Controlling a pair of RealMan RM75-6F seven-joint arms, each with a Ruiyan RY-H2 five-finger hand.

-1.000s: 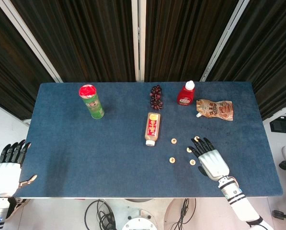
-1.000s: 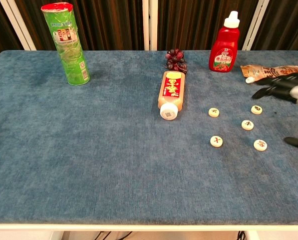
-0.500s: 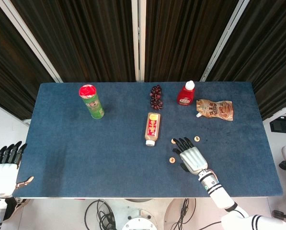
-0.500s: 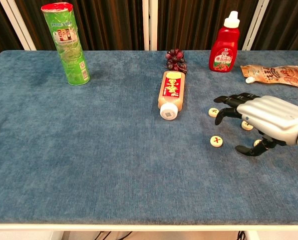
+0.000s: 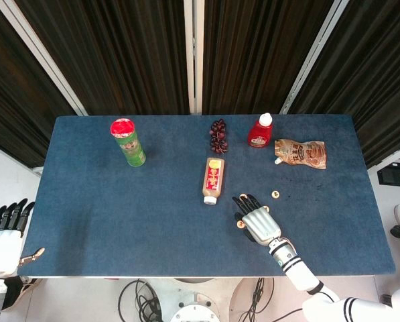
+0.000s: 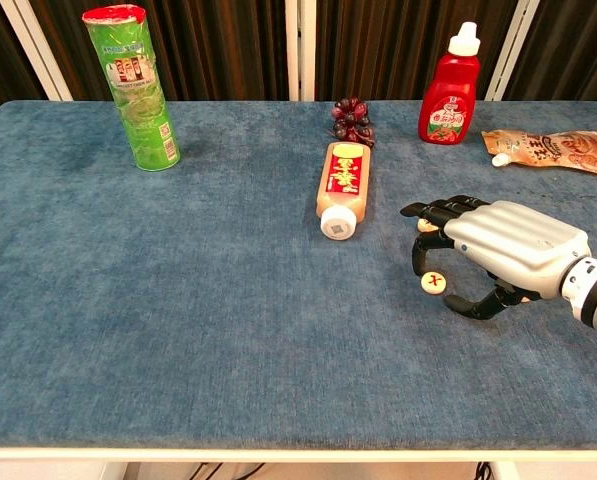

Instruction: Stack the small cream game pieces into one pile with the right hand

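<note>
Overhead view of the blue tabletop (image 5: 119, 215). The right hand (image 5: 256, 219) lies palm down near the front centre, its dark fingers (image 5: 243, 201) spread and pointing toward the far edge; its arm runs off toward the lower right. One cream game piece (image 5: 275, 194) lies just right of the fingers, apart from them; a second piece (image 5: 240, 224) shows partly at the hand's left edge. A capped bottle (image 5: 213, 180) lies on its side just beyond the hand. Farther back: dark grapes (image 5: 218, 135), a red sauce bottle (image 5: 259, 130), a printed pouch (image 5: 300, 153), and an upright green canister (image 5: 128, 141) at left. The left hand (image 5: 4, 235) rests off the tabletop at lower left, its fingers extended.
</note>
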